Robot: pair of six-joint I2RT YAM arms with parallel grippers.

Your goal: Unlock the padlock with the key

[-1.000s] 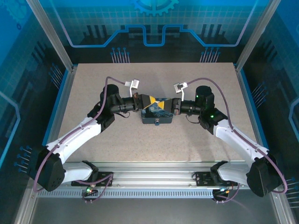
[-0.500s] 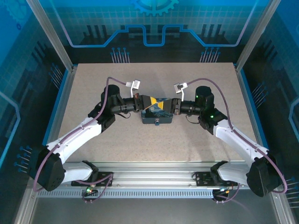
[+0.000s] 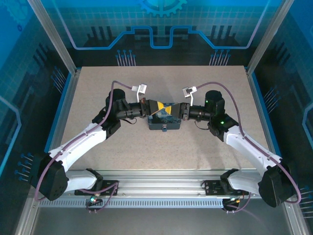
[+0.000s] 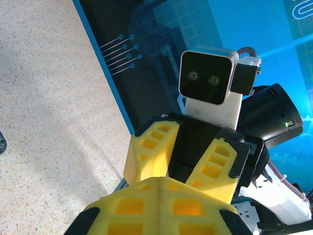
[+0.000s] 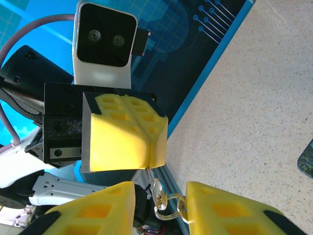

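Observation:
The dark-blue box (image 3: 164,120) sits mid-table, with the small padlock (image 3: 165,129) on its front face. Both grippers meet tip to tip above the box. My left gripper (image 3: 155,106) (image 4: 161,182) (image 5: 148,164) is shut, its yellow pads pinching the shaft of the thin key (image 5: 157,187). The key's bow and a wire ring (image 5: 172,211) hang out below the pads. My right gripper (image 3: 180,110) (image 5: 160,192) (image 4: 177,177) is open, its fingers (image 5: 222,210) standing on either side of the hanging ring. The ring rests against one of them.
Speckled tabletop (image 3: 161,156) extends around the box. Blue enclosure walls (image 3: 161,29) and aluminium posts (image 3: 54,39) border the table. The arm bases sit on a rail (image 3: 161,188) at the near edge.
My right gripper has gone from shut to open around the key's ring. The left gripper stays shut on the key, and both arms have barely moved.

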